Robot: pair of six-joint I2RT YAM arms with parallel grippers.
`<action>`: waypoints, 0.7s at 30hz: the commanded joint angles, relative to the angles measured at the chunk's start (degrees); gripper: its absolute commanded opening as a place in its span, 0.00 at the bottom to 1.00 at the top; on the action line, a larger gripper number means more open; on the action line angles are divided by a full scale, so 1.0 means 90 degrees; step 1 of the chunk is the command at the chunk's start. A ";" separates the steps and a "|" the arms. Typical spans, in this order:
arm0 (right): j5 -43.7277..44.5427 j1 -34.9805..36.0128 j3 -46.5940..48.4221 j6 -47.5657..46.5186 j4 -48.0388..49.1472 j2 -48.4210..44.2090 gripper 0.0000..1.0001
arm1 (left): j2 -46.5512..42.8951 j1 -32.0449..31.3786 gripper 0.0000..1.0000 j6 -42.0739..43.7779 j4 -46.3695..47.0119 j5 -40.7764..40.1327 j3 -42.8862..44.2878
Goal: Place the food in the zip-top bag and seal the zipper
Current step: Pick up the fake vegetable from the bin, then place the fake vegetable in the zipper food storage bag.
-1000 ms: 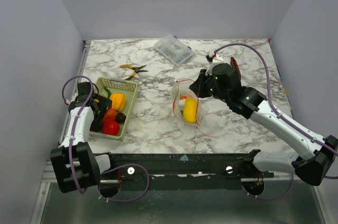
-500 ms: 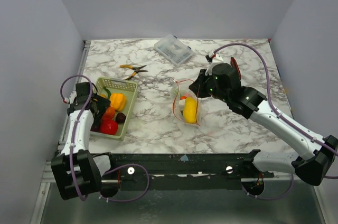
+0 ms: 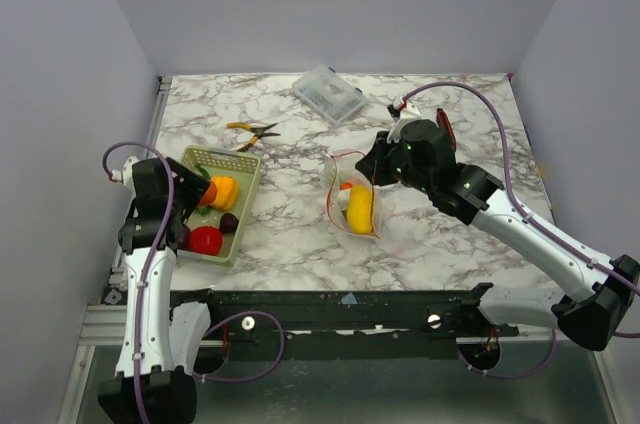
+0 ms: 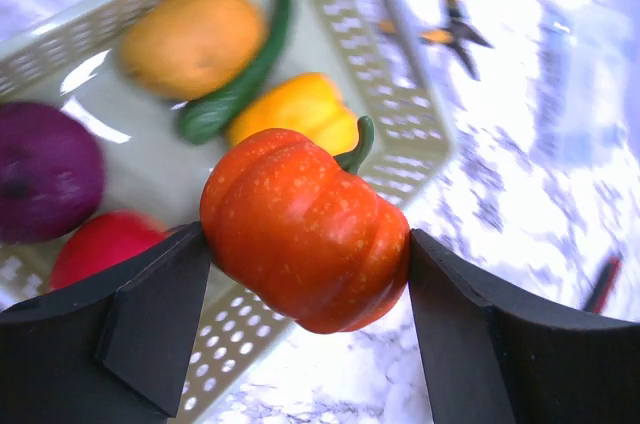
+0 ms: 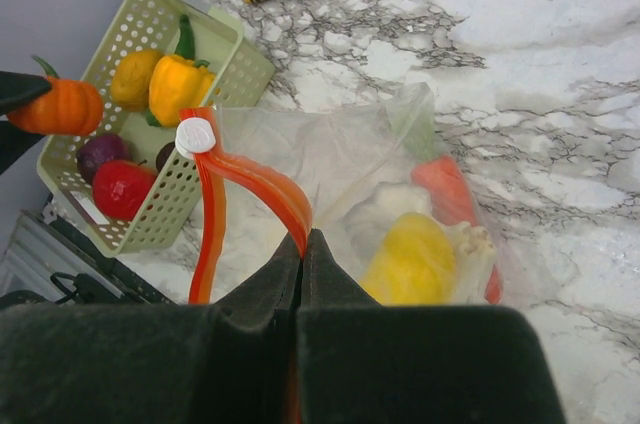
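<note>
My left gripper (image 4: 305,254) is shut on an orange toy pumpkin (image 4: 300,214) with a green stem, held above the pale green basket (image 4: 400,94). In the top view the left gripper (image 3: 200,194) hangs over the basket's left side. My right gripper (image 5: 302,239) is shut on the red-orange zipper (image 5: 255,179), holding the mouth of the zip-top bag (image 3: 350,206) up and open toward the basket. Inside the bag lie a yellow lemon (image 5: 410,264), a carrot (image 5: 445,189) and white garlic (image 5: 385,209).
The basket (image 3: 215,153) holds a yellow pepper (image 3: 223,191), a red tomato (image 3: 206,240), a purple piece (image 4: 45,169), an orange fruit (image 4: 190,39) and a green chili (image 4: 245,84). Yellow-handled pliers (image 3: 252,130) and a clear lidded box (image 3: 329,94) lie farther back.
My left gripper has closed on the orange pumpkin and lifted it out of the basket. The right gripper and the bag have stayed in place.
</note>
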 commanded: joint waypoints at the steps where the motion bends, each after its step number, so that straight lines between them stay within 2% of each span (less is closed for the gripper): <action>1: -0.0147 -0.0039 -0.0108 0.0013 0.0268 0.0027 0.00 | -0.0628 -0.0499 0.20 0.0964 0.1141 0.1675 0.0195; 2: -0.0183 -0.0045 -0.0084 0.0020 0.0268 0.0051 0.00 | -0.0718 -0.0542 0.20 0.1084 0.1756 0.2739 0.0052; 4: -0.0250 -0.0041 -0.0069 0.0032 0.0264 0.0081 0.00 | -0.0788 -0.0833 0.20 0.0842 0.3184 0.4273 -0.0374; 6: -0.0295 -0.0035 -0.0096 0.0049 0.0306 0.0077 0.00 | -0.0772 -0.1463 0.16 0.0606 0.4229 0.4857 -0.0574; 9: -0.0313 -0.0029 -0.0110 0.0069 0.0324 0.0081 0.00 | -0.0717 -0.2643 0.16 0.1134 0.4755 0.4864 -0.0384; 13: -0.0339 -0.0038 -0.0082 0.0107 0.0302 0.0073 0.00 | -0.0582 -0.4016 0.12 0.1962 0.4807 0.4522 -0.0073; 21: -0.0429 -0.0029 0.0036 0.0138 0.0282 0.0066 0.00 | 0.0222 -0.5506 0.05 0.3161 0.4733 0.3569 0.0308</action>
